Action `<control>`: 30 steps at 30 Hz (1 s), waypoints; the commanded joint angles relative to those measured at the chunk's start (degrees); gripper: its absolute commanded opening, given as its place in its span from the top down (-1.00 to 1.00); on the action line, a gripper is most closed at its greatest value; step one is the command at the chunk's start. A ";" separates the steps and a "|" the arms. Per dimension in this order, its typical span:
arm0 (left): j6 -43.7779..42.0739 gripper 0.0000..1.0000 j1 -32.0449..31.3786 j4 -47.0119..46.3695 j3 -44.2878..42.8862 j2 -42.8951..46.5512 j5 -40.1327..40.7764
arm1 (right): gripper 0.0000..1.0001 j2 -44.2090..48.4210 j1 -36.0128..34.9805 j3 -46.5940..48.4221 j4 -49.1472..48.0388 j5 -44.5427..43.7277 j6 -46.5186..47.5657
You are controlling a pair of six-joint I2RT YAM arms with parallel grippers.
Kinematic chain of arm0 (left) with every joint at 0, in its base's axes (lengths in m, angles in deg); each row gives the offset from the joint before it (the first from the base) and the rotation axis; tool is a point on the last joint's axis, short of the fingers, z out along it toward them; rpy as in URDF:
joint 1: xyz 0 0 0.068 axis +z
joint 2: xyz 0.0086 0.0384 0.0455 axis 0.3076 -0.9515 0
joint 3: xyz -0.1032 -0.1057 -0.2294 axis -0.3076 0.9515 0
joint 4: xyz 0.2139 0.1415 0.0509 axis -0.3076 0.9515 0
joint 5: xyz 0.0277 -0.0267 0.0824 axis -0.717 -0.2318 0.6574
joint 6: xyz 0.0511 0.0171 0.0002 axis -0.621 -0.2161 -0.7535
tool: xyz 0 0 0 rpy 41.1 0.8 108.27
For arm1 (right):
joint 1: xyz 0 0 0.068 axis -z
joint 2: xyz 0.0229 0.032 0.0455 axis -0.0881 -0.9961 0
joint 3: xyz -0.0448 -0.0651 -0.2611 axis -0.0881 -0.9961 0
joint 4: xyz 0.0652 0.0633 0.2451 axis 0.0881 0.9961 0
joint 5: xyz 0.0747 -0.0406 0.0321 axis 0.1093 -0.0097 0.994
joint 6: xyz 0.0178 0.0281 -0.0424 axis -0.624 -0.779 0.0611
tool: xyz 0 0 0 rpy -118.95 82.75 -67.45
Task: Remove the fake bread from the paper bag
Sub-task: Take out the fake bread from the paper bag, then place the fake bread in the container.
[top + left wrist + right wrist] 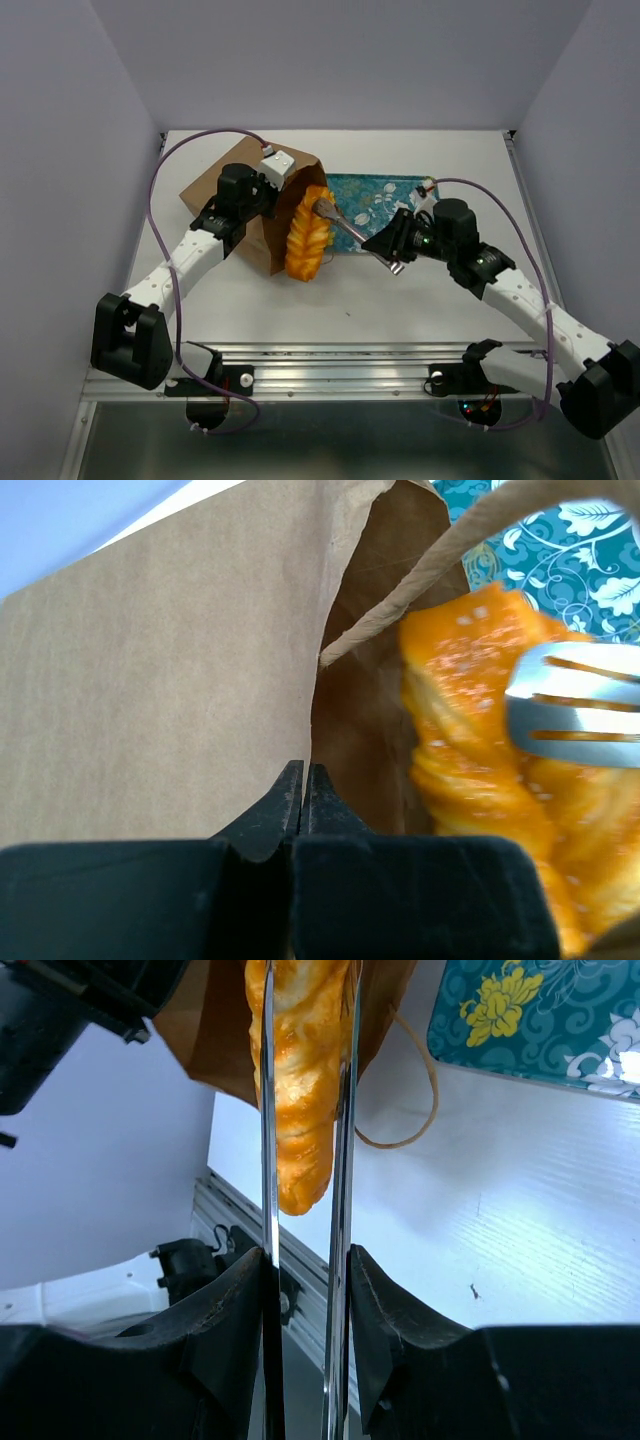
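The brown paper bag [213, 203] lies on its side with its mouth facing right. My left gripper [262, 192] is shut on the bag's mouth edge [303, 780]. The long braided loaf [306, 243] sticks halfway out of the mouth, slanting toward the table front. My right gripper [390, 247] is shut on a pair of metal tongs [345, 225], and the tong blades [343, 1110] clamp the loaf [300, 1070] on both sides. The tong tip [575, 705] shows against the loaf [470, 740] in the left wrist view. The croissant and the roll are hidden.
A teal flower-patterned tray [385, 195] lies flat just right of the bag's mouth, behind the tongs. A cord handle [425, 1090] hangs loose onto the white table. The metal rail [340, 365] runs along the near edge. Walls stand on three sides.
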 commanded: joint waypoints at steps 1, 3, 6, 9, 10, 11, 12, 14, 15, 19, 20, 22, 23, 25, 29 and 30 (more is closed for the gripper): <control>-0.67 1.00 0.34 -2.01 -2.98 0.38 0.28 | 0.99 6.36 2.41 0.21 0.79 6.63 1.73; -0.85 1.00 0.42 -2.01 -3.07 0.12 0.37 | 0.99 9.00 2.94 0.73 2.73 6.73 2.08; -0.94 1.00 0.43 -2.01 -3.51 -0.59 0.54 | 0.99 11.63 3.47 2.67 8.96 4.27 3.14; -0.85 1.00 0.60 -1.93 -3.69 -1.03 0.98 | 0.99 12.96 3.47 5.73 14.85 -4.32 5.33; -0.94 1.00 0.60 -1.93 -3.69 -1.12 0.98 | 0.99 13.57 3.47 6.44 18.70 -6.87 5.95; -0.94 1.00 0.60 -1.93 -3.69 -1.12 1.07 | 0.99 13.75 3.47 7.06 20.39 -9.60 6.39; -0.94 1.00 0.51 -1.84 -3.69 -1.03 1.07 | 0.99 14.01 3.47 7.59 21.28 -13.80 6.65; -0.85 1.00 0.60 -1.40 -3.86 -0.85 1.16 | 0.99 14.72 3.47 8.73 22.25 -16.47 6.74; -0.94 1.00 0.51 -1.40 -3.78 -0.68 1.24 | 0.99 14.89 3.47 9.52 22.86 -18.92 6.92; -1.20 1.00 0.60 -1.31 -3.60 -0.24 2.47 | 0.99 14.46 4.00 11.28 23.92 -26.22 8.76; -1.29 1.00 0.60 -1.22 -3.60 -0.24 2.65 | 0.99 13.93 4.00 11.63 24.27 -27.45 9.20; -1.38 1.00 0.60 -0.96 -3.69 -0.32 2.74 | 0.99 13.23 4.61 12.16 24.71 -30.18 10.17; -1.47 1.00 0.60 -0.96 -3.69 -0.24 2.74 | 0.99 12.79 4.62 12.34 24.71 -31.15 10.52; -1.55 1.00 0.51 -0.87 -3.78 -0.24 2.65 | 0.99 11.47 5.66 13.04 24.62 -33.52 10.87; -1.99 1.00 0.51 -0.61 -3.87 -0.32 2.48 | 0.99 8.40 8.03 14.45 23.92 -32.39 12.36; -1.99 1.00 0.60 -0.70 -3.86 -0.41 2.47 | 0.99 6.82 9.70 14.62 23.23 -30.56 14.20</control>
